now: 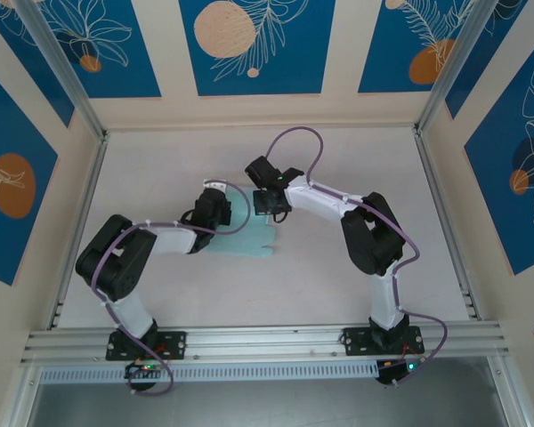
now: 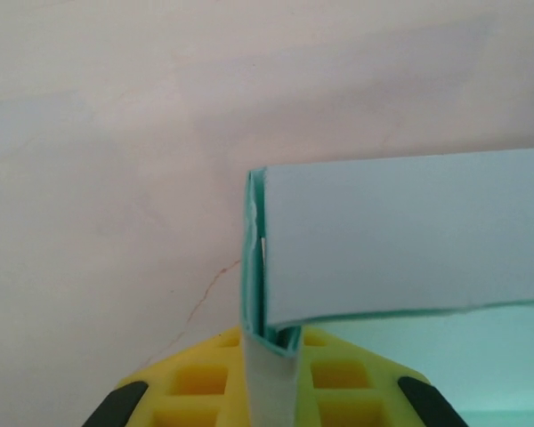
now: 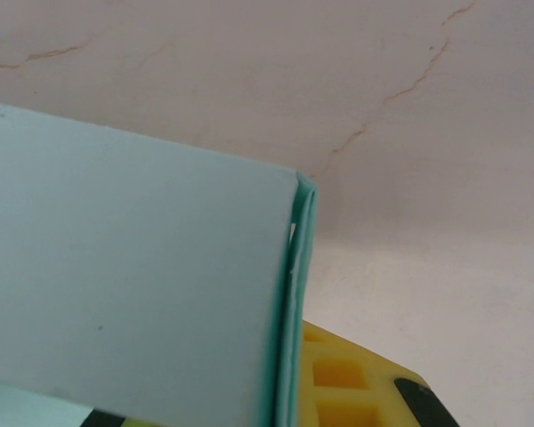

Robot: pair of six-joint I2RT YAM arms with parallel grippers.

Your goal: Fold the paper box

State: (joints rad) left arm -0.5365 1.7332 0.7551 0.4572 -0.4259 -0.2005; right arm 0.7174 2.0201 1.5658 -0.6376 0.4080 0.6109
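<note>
The paper box (image 1: pixel 246 235), pale light-blue card, lies partly folded at the middle of the table between both arms. My left gripper (image 1: pixel 219 212) is at its left edge. In the left wrist view the yellow fingers (image 2: pixel 205 378) are shut on a folded card edge (image 2: pixel 269 356), and a raised panel of the paper box (image 2: pixel 400 240) stretches off to the right. My right gripper (image 1: pixel 269 206) is at the card's upper right corner. In the right wrist view a large panel (image 3: pixel 133 276) hides one finger, and the folded edge runs down against the other yellow finger (image 3: pixel 338 378).
The white table top (image 1: pixel 338 160) shows thin hairline cracks. Aluminium rails (image 1: pixel 440 205) border it left and right, with a rail bar (image 1: pixel 267 338) along the near edge. Blue patterned wall panels (image 1: pixel 249 44) stand behind. Purple cables (image 1: pixel 303 133) loop over both arms.
</note>
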